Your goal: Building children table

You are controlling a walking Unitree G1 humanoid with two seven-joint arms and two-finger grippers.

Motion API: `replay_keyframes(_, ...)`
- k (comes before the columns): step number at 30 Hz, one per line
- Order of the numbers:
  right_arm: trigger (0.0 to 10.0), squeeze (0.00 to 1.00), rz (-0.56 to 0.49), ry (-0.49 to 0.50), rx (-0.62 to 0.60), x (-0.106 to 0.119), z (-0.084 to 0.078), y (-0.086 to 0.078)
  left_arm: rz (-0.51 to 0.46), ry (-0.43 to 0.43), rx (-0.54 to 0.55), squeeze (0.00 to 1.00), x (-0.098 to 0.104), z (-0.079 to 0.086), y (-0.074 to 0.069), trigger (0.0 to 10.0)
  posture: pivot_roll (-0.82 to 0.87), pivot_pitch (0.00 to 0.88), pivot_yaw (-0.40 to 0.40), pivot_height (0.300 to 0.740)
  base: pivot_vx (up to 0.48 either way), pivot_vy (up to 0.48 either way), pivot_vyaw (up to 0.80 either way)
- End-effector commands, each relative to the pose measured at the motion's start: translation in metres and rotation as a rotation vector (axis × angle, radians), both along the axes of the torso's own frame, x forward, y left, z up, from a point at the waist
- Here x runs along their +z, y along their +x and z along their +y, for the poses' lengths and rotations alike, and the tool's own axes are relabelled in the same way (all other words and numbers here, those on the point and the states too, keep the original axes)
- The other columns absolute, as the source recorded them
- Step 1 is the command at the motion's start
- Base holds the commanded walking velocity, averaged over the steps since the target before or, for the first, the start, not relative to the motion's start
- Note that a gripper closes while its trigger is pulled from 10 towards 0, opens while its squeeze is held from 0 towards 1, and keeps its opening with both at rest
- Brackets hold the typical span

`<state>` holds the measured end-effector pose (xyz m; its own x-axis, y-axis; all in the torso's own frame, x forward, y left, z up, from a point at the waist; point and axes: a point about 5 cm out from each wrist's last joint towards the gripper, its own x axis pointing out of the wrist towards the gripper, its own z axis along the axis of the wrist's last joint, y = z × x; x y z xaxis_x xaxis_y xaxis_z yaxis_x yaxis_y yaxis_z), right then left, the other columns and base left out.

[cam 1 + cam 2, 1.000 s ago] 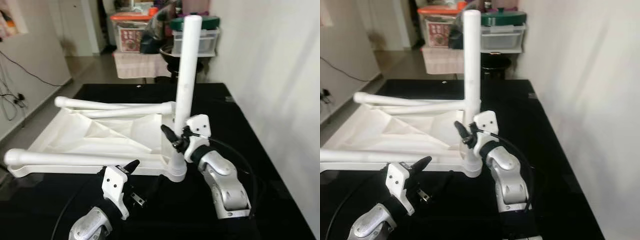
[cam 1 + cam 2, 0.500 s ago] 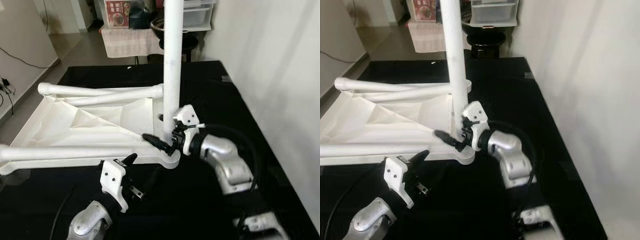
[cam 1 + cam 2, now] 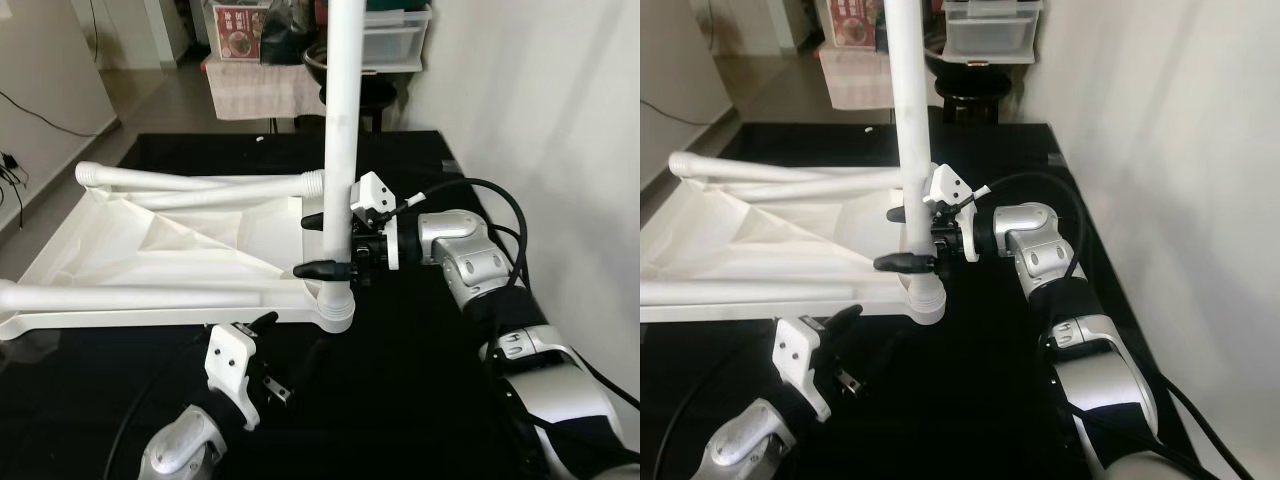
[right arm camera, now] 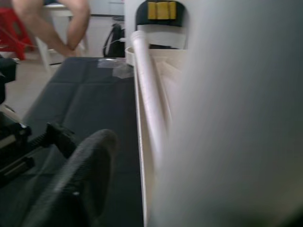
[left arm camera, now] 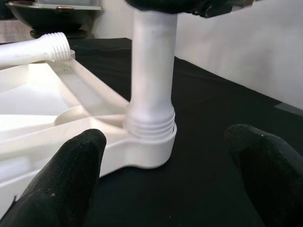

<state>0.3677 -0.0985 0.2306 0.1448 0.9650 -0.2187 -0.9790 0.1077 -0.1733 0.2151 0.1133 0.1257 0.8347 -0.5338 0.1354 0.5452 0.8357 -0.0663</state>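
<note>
- left gripper nearest the camera, low over the black mat, jaws spread wide and empty. the corner socket sits ahead of them, centred in the gap but well short of contact.
- right gripper reaches in sideways, jaws open round the upright leg just above the socket, one finger either side.
- upright leg stands vertical in the near corner of the upside-down tabletop. thread rings show at its base, so probably not fully seated.
- beyond the jaws, two more legs lie flat along the tabletop edges.
- handling: hollow plastic, light, stiff, smooth so likely to slip when twisted. grip low near the socket; a high grip levers the thread.
</note>
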Motion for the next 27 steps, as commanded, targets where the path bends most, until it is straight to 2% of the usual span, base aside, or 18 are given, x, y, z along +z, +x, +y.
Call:
replay_keyframes(1,0.0,0.0,-0.027,0.01,0.061,0.01,0.009,-0.001,0.014,0.012,0.003,0.0,-0.004,-0.001,-0.001,10.0,0.09,0.031,-0.052,0.74,0.0,0.0,0.0)
replay_keyframes(8,0.0,0.0,0.017,0.012,0.076,-0.004,-0.007,0.0,0.016,0.007,0.0,0.0,-0.003,-0.002,-0.002,10.0,0.07,0.037,-0.042,0.74,0.0,0.0,0.0)
replay_keyframes(11,0.0,0.0,0.038,0.001,-0.009,-0.022,-0.023,-0.004,0.017,0.003,-0.005,0.0,-0.003,-0.002,-0.002,10.0,0.06,0.046,-0.033,0.74,0.0,0.0,0.0)
replay_keyframes(12,0.0,0.0,0.038,0.001,-0.009,-0.022,-0.023,-0.004,0.017,0.003,-0.005,0.0,-0.003,-0.002,-0.002,10.0,0.06,0.046,-0.033,0.74,0.0,0.0,0.0)
replay_keyframes(13,0.0,0.0,0.062,-0.006,-0.077,-0.034,-0.031,-0.008,0.018,0.002,-0.007,0.0,-0.002,-0.002,-0.003,10.0,0.05,0.049,-0.03,0.74,0.0,0.0,0.0)
replay_keyframes(15,0.0,0.0,0.062,-0.006,-0.077,-0.034,-0.031,-0.008,0.018,0.002,-0.007,0.0,-0.002,-0.002,-0.003,10.0,0.05,0.049,-0.03,0.74,0.0,0.0,0.0)
replay_keyframes(16,0.0,0.0,0.079,-0.012,-0.119,-0.041,-0.037,-0.011,0.019,0.001,-0.008,0.0,-0.002,-0.001,-0.003,10.0,0.05,0.051,-0.029,0.74,0.0,0.0,0.0)
replay_keyframes(17,0.0,0.0,0.085,0.093,-0.533,-0.062,-0.038,-0.008,0.019,0.001,-0.009,0.0,-0.002,0.0,-0.004,10.0,0.04,0.062,-0.023,0.74,0.0,0.0,0.0)
replay_keyframes(18,0.0,0.0,0.105,0.146,-0.854,-0.078,-0.046,-0.008,0.019,0.002,-0.01,0.0,-0.001,0.002,-0.005,10.0,0.03,0.064,-0.017,0.74,0.0,0.0,0.0)
replay_keyframes(19,0.0,0.0,0.094,0.147,-1.164,-0.097,-0.058,-0.027,0.019,0.003,-0.011,0.0,-0.001,0.004,-0.005,10.0,0.02,0.066,-0.001,0.74,0.0,0.0,0.0)
replay_keyframes(21,0.0,0.0,0.094,0.147,-1.164,-0.097,-0.058,-0.027,0.019,0.003,-0.011,0.0,-0.001,0.004,-0.005,10.0,0.02,0.066,-0.001,0.74,0.0,0.0,0.0)
replay_keyframes(22,0.0,0.0,0.135,0.168,-1.232,-0.11,-0.055,-0.048,0.019,0.005,-0.011,0.0,0.0,0.005,-0.005,10.0,0.02,0.068,0.004,0.74,0.0,0.0,0.0)
replay_keyframes(23,0.0,0.0,0.163,0.15,-1.151,-0.116,-0.041,-0.064,0.02,0.007,-0.013,0.0,-0.001,0.007,-0.004,10.0,-0.01,0.067,0.018,0.74,0.0,0.0,0.0)
replay_keyframes(24,0.0,0.0,0.138,0.138,-1.128,-0.116,-0.039,-0.066,0.023,0.008,-0.02,0.0,-0.001,0.007,-0.004,10.0,0.0,0.059,0.008,0.74,0.0,0.0,0.0)
replay_keyframes(27,0.0,0.0,0.061,0.127,-1.092,-0.108,-0.038,-0.055,0.029,0.01,-0.038,0.0,-0.002,0.005,-0.003,10.0,0.03,0.058,-0.01,0.74,0.0,0.0,0.0)
